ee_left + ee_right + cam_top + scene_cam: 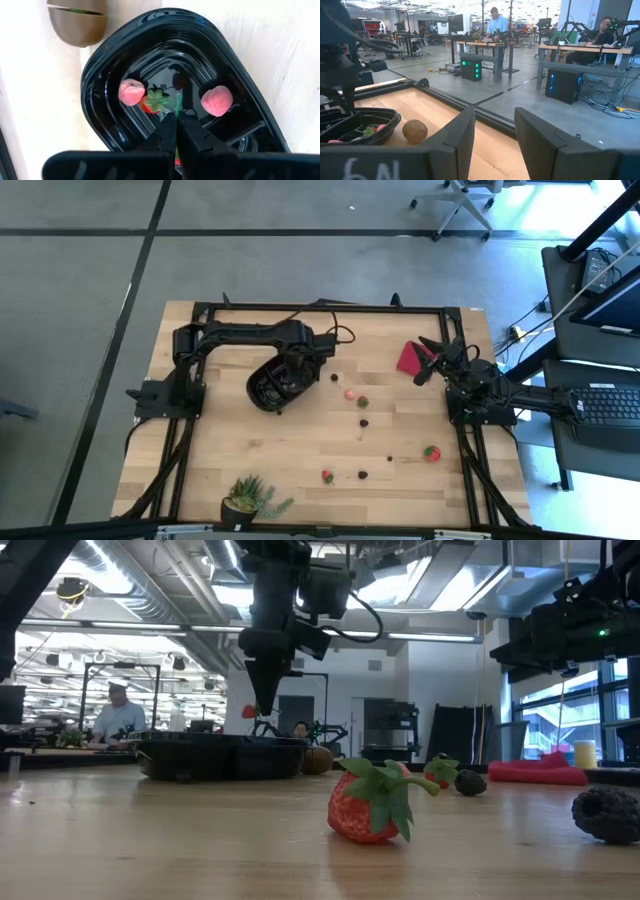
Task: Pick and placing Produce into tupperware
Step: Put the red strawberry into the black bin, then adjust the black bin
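Wooden tabletop in the middle of the high view; I see my left gripper [282, 385] over the black rounded-oblong plastic tray [262, 392], w/ red and dark fruit pieces [363, 402] scattered beside it. Right gripper [428, 360] waits well apart from the tray, fingers apart.

Low view: a red strawberry [370, 808] lies nearer the camera than the tray [220, 756].

Left wrist: fingers clamped on a green stem [178, 101] above the tray; two pink pieces [131, 92] plus a red strawberry already inside. Placing step, I judge; next, release and lift. Held fruit mostly hidden.

Right wrist: a brown round piece [415, 131] just beside the tray.
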Controlling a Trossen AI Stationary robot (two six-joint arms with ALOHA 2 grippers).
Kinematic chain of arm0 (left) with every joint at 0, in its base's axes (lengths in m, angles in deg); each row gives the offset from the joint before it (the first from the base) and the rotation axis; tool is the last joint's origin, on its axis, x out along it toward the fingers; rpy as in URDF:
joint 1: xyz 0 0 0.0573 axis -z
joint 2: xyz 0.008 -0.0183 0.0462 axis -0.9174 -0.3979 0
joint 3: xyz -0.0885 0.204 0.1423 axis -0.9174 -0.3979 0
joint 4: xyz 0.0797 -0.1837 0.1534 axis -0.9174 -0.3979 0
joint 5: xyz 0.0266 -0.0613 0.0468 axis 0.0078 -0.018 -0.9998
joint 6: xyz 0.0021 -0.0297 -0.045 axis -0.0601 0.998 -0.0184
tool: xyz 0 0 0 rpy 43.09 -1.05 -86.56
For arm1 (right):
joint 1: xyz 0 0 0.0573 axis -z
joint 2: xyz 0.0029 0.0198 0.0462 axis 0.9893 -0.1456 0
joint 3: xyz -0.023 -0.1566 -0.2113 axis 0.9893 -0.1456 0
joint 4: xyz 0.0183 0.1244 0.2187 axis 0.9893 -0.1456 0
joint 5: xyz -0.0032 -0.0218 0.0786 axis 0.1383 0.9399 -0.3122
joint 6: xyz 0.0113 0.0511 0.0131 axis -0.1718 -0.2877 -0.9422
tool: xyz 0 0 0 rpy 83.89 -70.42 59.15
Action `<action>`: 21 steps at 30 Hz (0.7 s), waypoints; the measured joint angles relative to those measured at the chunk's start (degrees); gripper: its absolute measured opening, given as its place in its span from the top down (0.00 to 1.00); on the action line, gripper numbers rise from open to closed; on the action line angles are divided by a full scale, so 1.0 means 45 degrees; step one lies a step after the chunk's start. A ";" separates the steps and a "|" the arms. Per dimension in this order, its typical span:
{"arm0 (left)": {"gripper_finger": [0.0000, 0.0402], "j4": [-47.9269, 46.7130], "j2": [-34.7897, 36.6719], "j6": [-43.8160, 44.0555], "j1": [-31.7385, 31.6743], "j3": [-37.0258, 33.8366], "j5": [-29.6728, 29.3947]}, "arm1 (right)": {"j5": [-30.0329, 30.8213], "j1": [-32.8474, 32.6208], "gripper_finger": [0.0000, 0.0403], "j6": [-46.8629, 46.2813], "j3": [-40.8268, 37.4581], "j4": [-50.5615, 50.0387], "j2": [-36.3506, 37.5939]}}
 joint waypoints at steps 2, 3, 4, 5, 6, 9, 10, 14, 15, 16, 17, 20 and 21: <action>0.99 -0.0027 0.0000 0.0095 0.0000 0.0000 0.0005 | 0.0000 -0.0001 0.65 0.0005 -0.0003 0.0000 0.0000; 0.99 -0.0074 0.0000 0.0203 -0.0008 0.0000 0.0002 | 0.0005 0.0000 0.65 0.0001 -0.0001 0.0000 0.0004; 0.97 -0.0143 0.0000 0.0300 -0.0008 0.0000 0.0000 | 0.0000 0.0000 0.65 0.0002 -0.0002 0.0000 0.0005; 0.95 -0.0204 0.0000 0.0326 -0.0008 0.0000 0.0000 | 0.0001 0.0000 0.65 0.0005 0.0000 0.0000 0.0000; 0.93 -0.0259 0.0000 0.0335 -0.0008 0.0000 0.0000 | 0.0005 0.0000 0.65 0.0004 0.0000 0.0000 0.0004; 0.85 -0.0582 0.0000 0.0340 -0.0008 0.0000 0.0000 | 0.0005 -0.0004 0.65 0.0005 -0.0005 0.0000 0.0003; 0.82 -0.0611 0.0000 0.0340 -0.0003 0.0000 0.0000 | 0.0003 0.0000 0.65 0.0000 0.0000 0.0000 0.0005; 0.70 -0.1044 0.0000 -0.0033 0.0142 0.0000 -0.0105 | 0.0001 0.0000 0.65 0.0000 -0.0001 0.0000 0.0000; 0.68 -0.1249 0.0000 -0.0355 0.0261 0.0000 -0.0163 | 0.0004 -0.0005 0.65 0.0000 -0.0004 0.0000 0.0000; 0.66 -0.1466 0.0000 -0.0644 0.0422 0.0000 -0.0162 | 0.0004 0.0000 0.65 0.0005 -0.0004 0.0000 0.0004; 0.64 -0.1656 0.0000 -0.0842 0.0625 0.0000 -0.0159 | 0.0005 0.0000 0.65 0.0001 -0.0001 0.0000 0.0004; 0.60 -0.1939 0.0000 -0.1102 0.1338 0.0000 -0.0100 | 0.0005 -0.0003 0.65 0.0003 -0.0003 0.0000 0.0002; 0.60 -0.1947 0.0000 -0.1084 0.1580 0.0000 -0.0093 | 0.0002 -0.0004 0.65 0.0001 -0.0002 0.0000 0.0004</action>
